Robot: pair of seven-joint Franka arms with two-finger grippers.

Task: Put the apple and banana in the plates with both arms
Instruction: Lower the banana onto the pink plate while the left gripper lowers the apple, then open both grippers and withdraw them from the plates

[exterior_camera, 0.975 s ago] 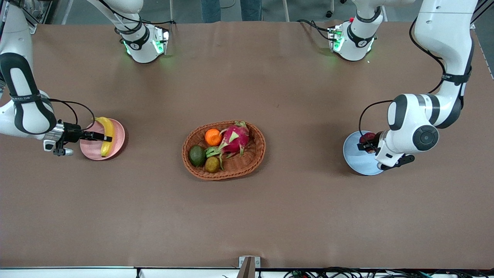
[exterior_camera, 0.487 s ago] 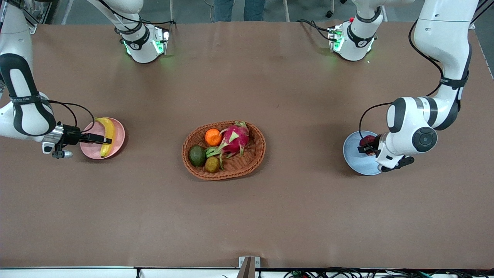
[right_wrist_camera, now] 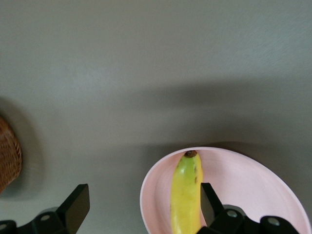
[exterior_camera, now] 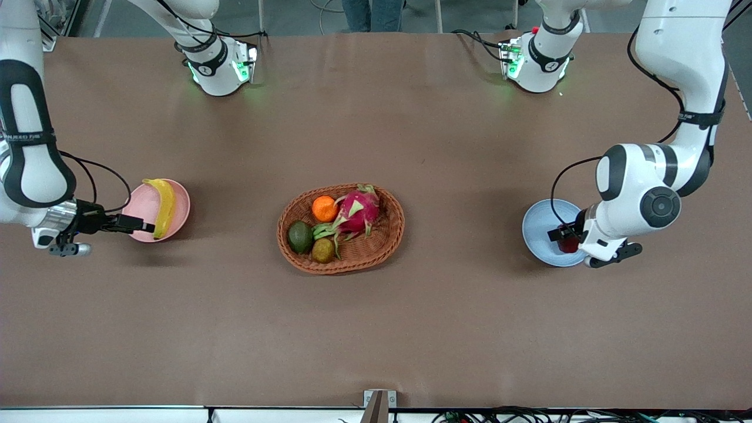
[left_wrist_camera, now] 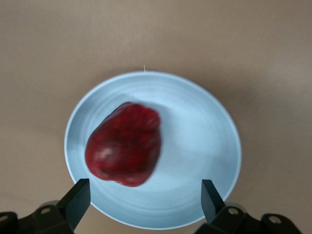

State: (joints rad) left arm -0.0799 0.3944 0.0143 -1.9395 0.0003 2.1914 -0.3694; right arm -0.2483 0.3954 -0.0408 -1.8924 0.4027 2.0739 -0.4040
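Observation:
The yellow banana [exterior_camera: 163, 204] lies in the pale pink plate [exterior_camera: 141, 202] at the right arm's end of the table. It also shows in the right wrist view [right_wrist_camera: 186, 195] on the pink plate [right_wrist_camera: 243, 185]. My right gripper [exterior_camera: 144, 225] is open and empty, just off that plate's rim, and appears in its own wrist view [right_wrist_camera: 142, 197]. The dark red apple [left_wrist_camera: 124, 144] lies in the light blue plate [left_wrist_camera: 204, 131] at the left arm's end. My left gripper [left_wrist_camera: 145, 194] hangs open above it. In the front view the apple [exterior_camera: 568, 243] peeks out under that gripper [exterior_camera: 559, 234] on the blue plate [exterior_camera: 537, 226].
An oval wicker basket [exterior_camera: 388, 226] stands mid-table with an orange [exterior_camera: 324, 208], a pink dragon fruit [exterior_camera: 357, 212], a green avocado [exterior_camera: 300, 236] and a small brownish fruit [exterior_camera: 323, 250]. Its edge shows in the right wrist view [right_wrist_camera: 7, 156].
My right gripper has drawn back off the banana toward the plate's rim. My left gripper has let go of the apple, which now lies in the blue plate, and has shifted slightly.

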